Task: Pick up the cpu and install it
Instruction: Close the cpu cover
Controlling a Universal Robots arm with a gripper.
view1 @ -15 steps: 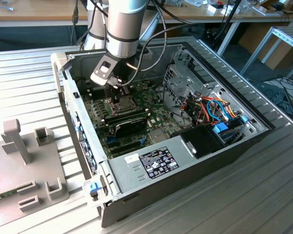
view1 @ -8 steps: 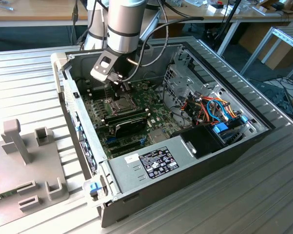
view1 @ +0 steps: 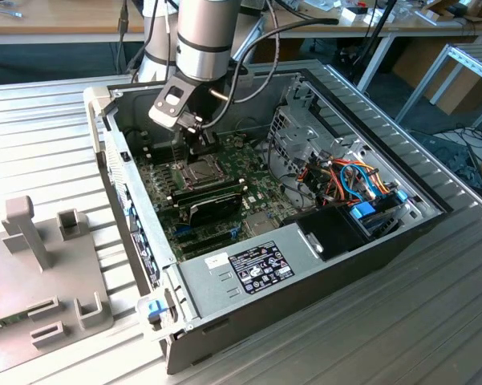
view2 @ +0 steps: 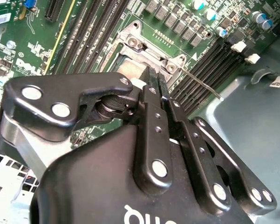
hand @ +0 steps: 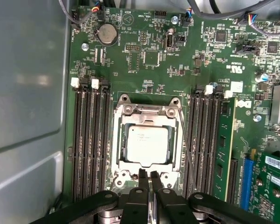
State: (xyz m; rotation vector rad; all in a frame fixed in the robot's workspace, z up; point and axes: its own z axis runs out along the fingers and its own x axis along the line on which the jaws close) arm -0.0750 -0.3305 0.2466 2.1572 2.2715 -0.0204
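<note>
jaws of the gripper (hand: 148, 175) closed; cpu (hand: 146, 144) lies in the socket (hand: 146, 111).

Ribbed aluminium table (view1: 433, 321), bearing an open computer case (view1: 361, 261) laid on its side; at the exterior view's left, a grey moulded fixture (view1: 40, 281) resting directly on the same surface.

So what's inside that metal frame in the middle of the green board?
The cpu lies flat inside the socket frame, pale metal top showing. Whatever lies beneath it is covered, and the gripper hides part of the frame's edge.
</note>
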